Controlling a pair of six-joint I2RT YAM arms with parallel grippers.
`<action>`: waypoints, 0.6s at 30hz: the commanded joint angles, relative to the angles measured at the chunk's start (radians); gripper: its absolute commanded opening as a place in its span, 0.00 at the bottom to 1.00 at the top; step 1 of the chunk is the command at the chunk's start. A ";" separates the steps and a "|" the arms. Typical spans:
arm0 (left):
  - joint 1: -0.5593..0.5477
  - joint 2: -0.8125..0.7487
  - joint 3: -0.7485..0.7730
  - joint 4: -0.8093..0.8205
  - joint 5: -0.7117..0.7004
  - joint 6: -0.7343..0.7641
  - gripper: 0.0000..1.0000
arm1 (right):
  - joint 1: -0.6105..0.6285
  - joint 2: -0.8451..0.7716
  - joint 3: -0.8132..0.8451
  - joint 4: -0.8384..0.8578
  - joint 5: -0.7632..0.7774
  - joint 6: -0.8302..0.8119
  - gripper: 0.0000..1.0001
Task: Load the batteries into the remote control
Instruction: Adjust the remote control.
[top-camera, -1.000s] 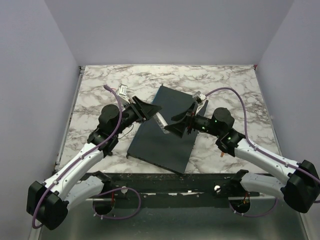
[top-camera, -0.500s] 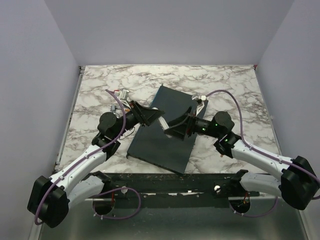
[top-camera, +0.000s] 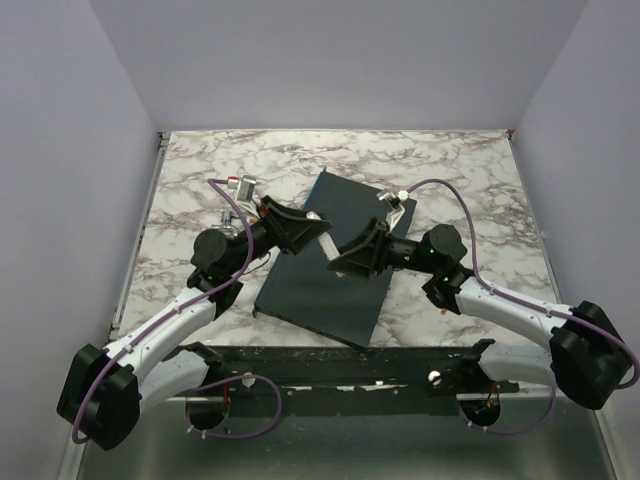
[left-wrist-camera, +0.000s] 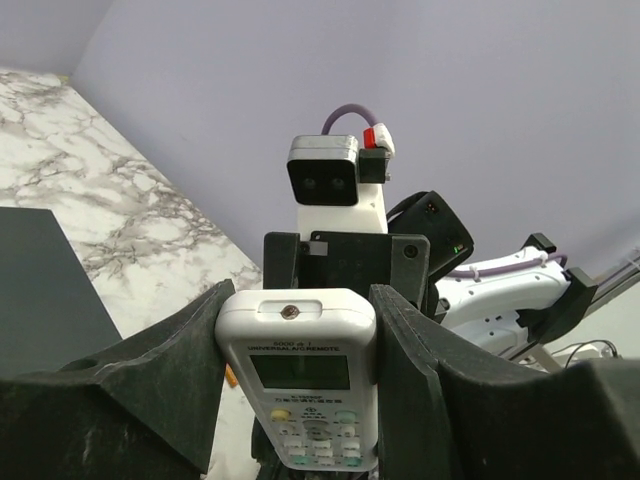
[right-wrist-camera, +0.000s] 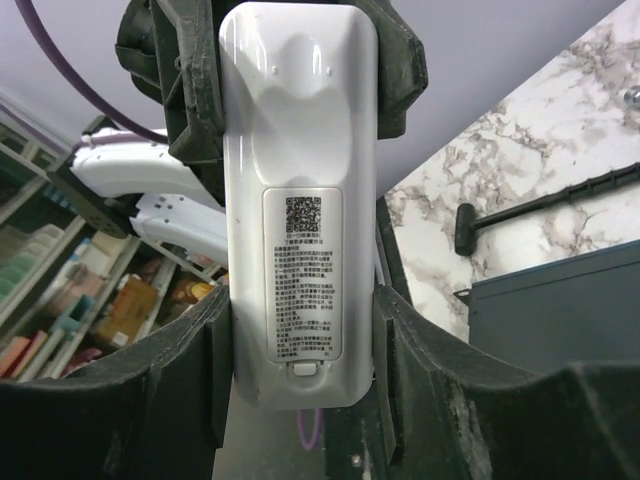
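The white remote control (top-camera: 327, 243) hangs in the air over the dark slab, gripped from both ends. My left gripper (top-camera: 312, 228) is shut on its top end; the left wrist view shows the remote control (left-wrist-camera: 300, 350) face-on, with screen and buttons, between the left gripper's (left-wrist-camera: 300, 300) fingers. My right gripper (top-camera: 345, 258) is shut on the other end. In the right wrist view the remote control (right-wrist-camera: 300, 150) shows its back, with a label and a latched cover, inside the right gripper (right-wrist-camera: 305, 300). One orange battery (top-camera: 442, 309) lies on the table beside the right arm; a battery (left-wrist-camera: 231, 375) also peeks out past the remote.
A large dark grey slab (top-camera: 320, 290) lies mid-table beneath the grippers, and shows as a dark grey slab (right-wrist-camera: 560, 300) in the right wrist view. The marble table (top-camera: 470, 170) is walled at the back and on both sides. Purple cables loop off both wrists.
My right gripper has moved left and closed its open jaws onto the remote's free end. The left gripper kept its hold and shifted slightly with the remote.
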 joint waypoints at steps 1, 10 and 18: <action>-0.005 -0.012 0.000 0.043 0.022 -0.013 0.11 | -0.003 0.038 -0.014 0.085 -0.053 0.045 0.34; -0.005 -0.110 0.078 -0.302 -0.071 0.040 0.98 | -0.003 -0.094 0.065 -0.323 0.145 -0.196 0.01; -0.009 -0.117 0.185 -0.625 -0.141 -0.008 0.99 | 0.014 -0.187 0.107 -0.596 0.403 -0.419 0.01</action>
